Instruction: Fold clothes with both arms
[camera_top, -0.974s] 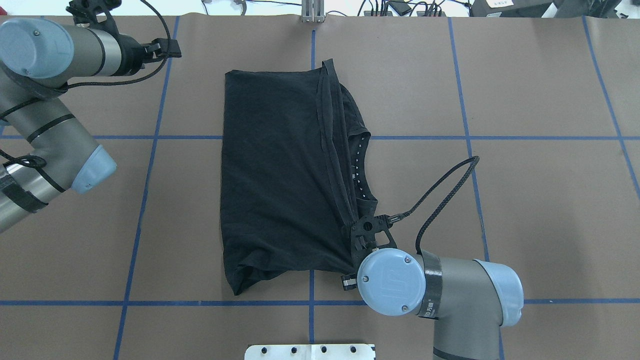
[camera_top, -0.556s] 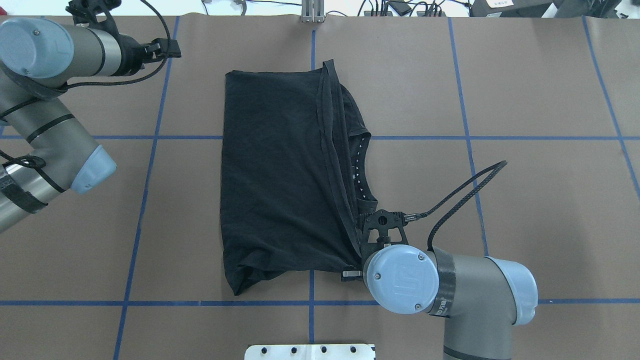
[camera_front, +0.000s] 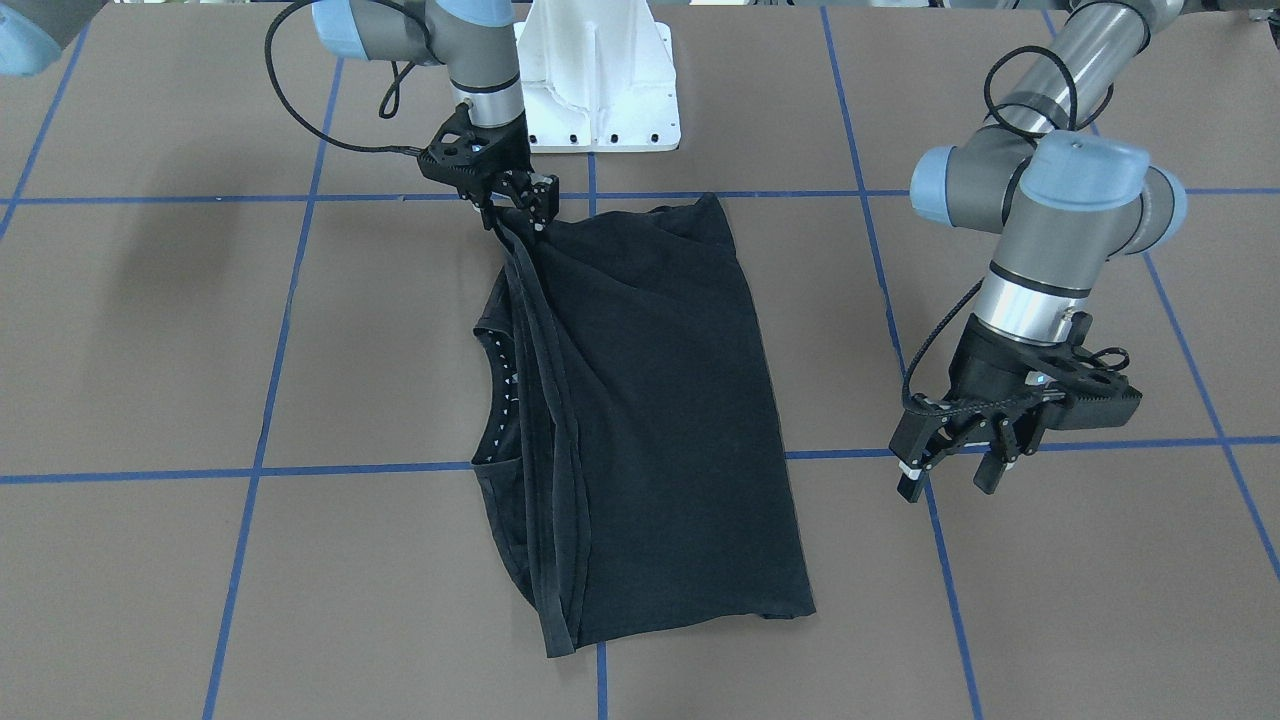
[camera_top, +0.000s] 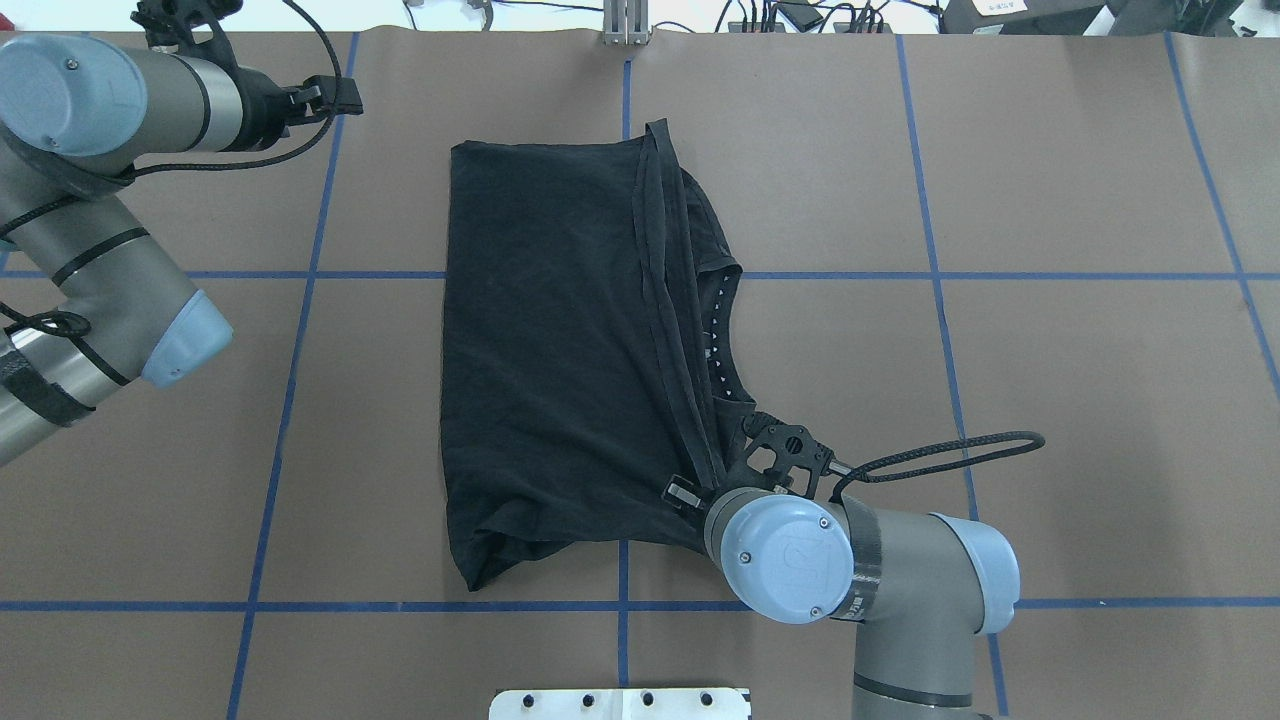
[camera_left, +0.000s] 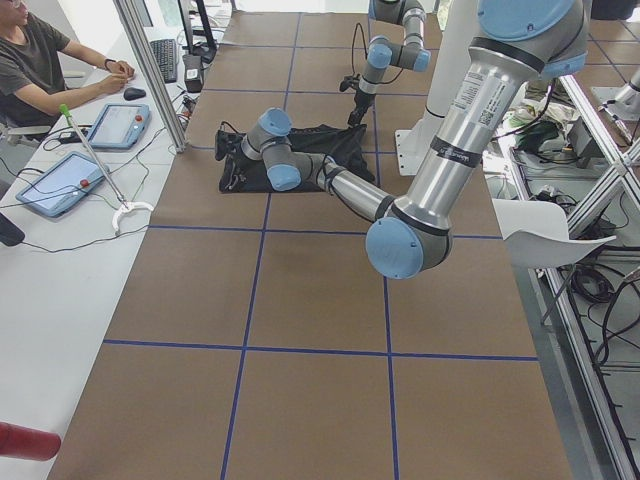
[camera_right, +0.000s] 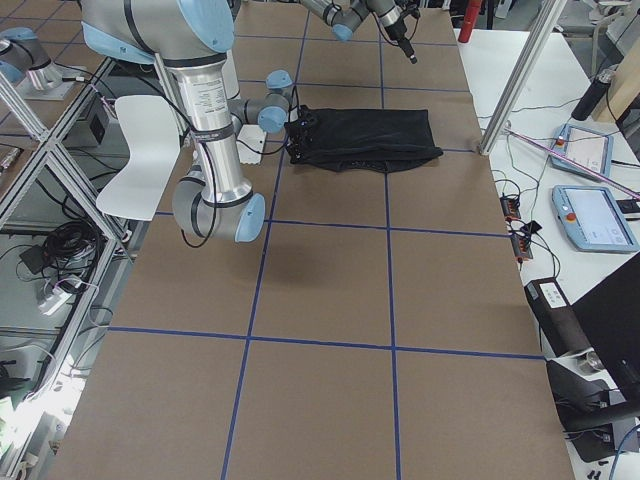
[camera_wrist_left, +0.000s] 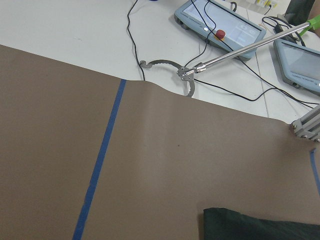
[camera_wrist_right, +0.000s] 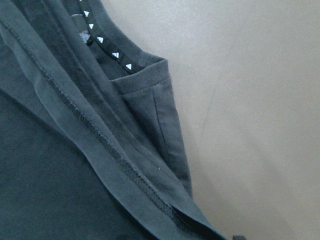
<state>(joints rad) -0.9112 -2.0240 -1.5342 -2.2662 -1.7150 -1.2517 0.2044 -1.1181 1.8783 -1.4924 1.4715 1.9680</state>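
A brown paper-covered bench (camera_top: 1050, 150) crossed by blue tape lines carries one black short-sleeved t-shirt (camera_top: 540, 350), folded lengthwise into a tall rectangle at its centre. Doubled edges run down one long side, beside the collar's band of small white triangles (camera_top: 716, 345). The right tool (camera_front: 518, 210) is clamped on the shirt's bunched corner nearest the white pedestal base (camera_front: 600, 80), drawing the cloth up taut. The left tool (camera_front: 950, 480) hangs spread and empty off the other long side, not touching. Two grey tablets (camera_wrist_left: 220, 25) lie beyond the bench's edge.
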